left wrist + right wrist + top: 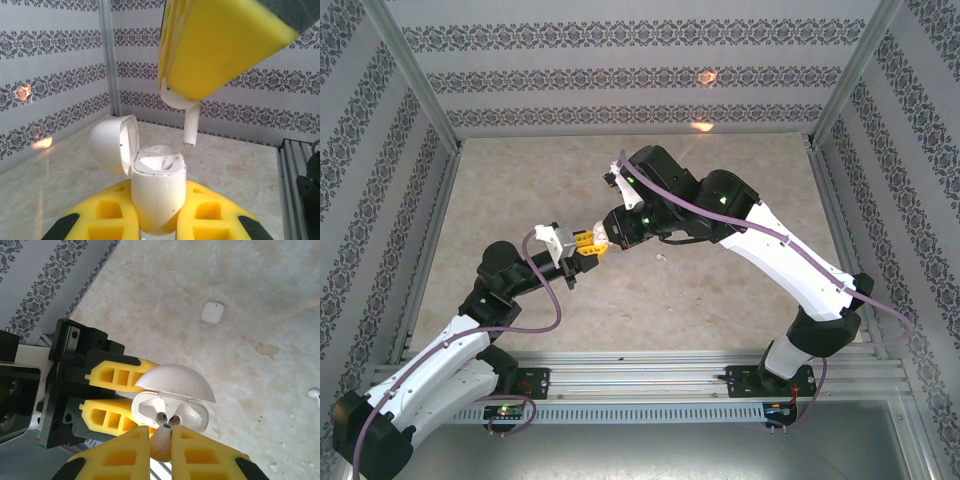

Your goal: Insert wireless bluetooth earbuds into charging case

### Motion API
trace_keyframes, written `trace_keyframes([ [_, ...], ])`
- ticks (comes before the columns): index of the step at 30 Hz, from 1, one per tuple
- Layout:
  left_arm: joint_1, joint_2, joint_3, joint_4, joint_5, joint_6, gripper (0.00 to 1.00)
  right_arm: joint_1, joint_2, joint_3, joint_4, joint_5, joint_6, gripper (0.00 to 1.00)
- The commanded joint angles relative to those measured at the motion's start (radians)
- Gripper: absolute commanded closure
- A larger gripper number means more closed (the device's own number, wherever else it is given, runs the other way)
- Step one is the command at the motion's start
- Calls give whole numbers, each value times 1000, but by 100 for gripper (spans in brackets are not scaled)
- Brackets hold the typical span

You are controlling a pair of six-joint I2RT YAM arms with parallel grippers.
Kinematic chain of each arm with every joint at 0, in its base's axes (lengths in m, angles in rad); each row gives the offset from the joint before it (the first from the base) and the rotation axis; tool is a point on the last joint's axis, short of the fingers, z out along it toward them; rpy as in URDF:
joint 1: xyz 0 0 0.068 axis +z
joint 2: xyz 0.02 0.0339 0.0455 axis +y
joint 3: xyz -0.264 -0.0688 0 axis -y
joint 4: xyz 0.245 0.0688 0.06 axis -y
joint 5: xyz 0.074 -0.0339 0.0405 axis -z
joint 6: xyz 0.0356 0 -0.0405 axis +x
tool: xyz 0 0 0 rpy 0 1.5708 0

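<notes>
The white charging case [157,195] stands upright in my left gripper [159,200], which is shut on its body. Its lid [112,142] is swung open to the left, and both sockets look vacant. My right gripper [162,435] is shut on a white earbud [164,440]. The earbud's stem [190,125] points down, just above and slightly right of the case opening [172,412] without touching it. In the top view the two grippers meet mid-table, left [582,243] and right [610,236]. A second earbud [314,393] lies loose on the table.
A small white rounded-square piece [212,312] lies on the marble-patterned tabletop [720,320] beyond the grippers. Patterned walls with metal posts [107,55] enclose the table. An aluminium rail [650,375] runs along the near edge.
</notes>
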Motion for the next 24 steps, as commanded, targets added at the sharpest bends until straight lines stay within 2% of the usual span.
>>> trace_keyframes([
  [1,-12,-11,-14,67,31,-2,100,-1,-4,-11,19,19,-17,88],
  [24,-13,-17,-16,72,37,-9,100,-14,-4,-71,46,13,-8,88],
])
